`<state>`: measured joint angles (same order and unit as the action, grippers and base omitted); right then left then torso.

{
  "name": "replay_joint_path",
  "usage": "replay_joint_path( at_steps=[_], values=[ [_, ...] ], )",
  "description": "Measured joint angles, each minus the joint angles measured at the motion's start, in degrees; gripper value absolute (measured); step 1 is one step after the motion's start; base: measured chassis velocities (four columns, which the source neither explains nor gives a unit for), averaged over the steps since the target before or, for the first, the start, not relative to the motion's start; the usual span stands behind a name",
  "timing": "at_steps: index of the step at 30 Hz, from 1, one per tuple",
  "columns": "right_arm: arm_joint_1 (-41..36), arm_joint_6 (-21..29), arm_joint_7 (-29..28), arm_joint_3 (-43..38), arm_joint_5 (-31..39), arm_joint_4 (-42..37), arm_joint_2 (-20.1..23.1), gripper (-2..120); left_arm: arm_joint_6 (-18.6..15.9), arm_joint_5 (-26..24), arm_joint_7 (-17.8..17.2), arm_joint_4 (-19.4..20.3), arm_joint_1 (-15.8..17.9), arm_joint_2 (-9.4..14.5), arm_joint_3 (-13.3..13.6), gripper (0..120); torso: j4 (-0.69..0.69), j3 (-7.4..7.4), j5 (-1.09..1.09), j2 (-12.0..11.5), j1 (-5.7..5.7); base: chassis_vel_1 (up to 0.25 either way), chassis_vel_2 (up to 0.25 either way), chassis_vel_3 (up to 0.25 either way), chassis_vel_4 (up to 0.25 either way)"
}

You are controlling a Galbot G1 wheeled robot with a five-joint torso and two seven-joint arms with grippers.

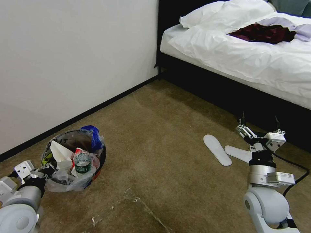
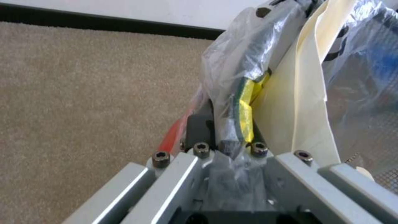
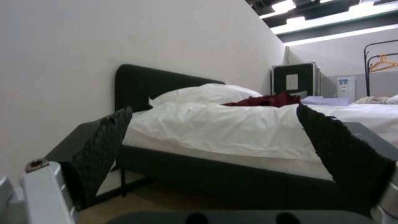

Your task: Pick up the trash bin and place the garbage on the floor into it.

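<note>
The trash bin (image 1: 97,161), a small round bin lined with a crinkly clear bag with a blue edge, is at the lower left near the wall, tipped toward me. Garbage lies inside it: a green-labelled bottle (image 1: 83,162), white paper (image 1: 60,152) and a red wrapper. My left gripper (image 1: 45,170) is shut on the near rim. In the left wrist view that gripper (image 2: 226,137) pinches the rim and bag beside the red bin wall (image 2: 174,133) and the white paper (image 2: 298,93). My right gripper (image 1: 243,129) hangs open and holds nothing. It faces the bed in the right wrist view (image 3: 215,137).
The floor (image 1: 162,129) is brown carpet with shiny tape lines (image 1: 142,204) near me. Two white slippers (image 1: 217,149) lie beside the right gripper. A black-framed bed (image 1: 246,55) with white bedding fills the right. A white wall (image 1: 64,58) runs along the left.
</note>
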<state>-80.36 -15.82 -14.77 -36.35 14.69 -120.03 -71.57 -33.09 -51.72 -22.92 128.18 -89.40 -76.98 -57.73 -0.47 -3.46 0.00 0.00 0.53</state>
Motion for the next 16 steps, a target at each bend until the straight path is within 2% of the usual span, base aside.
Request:
replay_joint_path(
  at_steps=[16],
  values=[
    [-2.4, 0.1, 0.3, -1.0, -0.8, -1.5, -1.1, 100, -0.8, -0.2, 0.1, 1.2, -0.1, 0.2, 0.1, 0, 0.0, 0.0, 0.0, 0.0, 0.0, 0.0, 0.0, 0.0, 0.0]
  ],
)
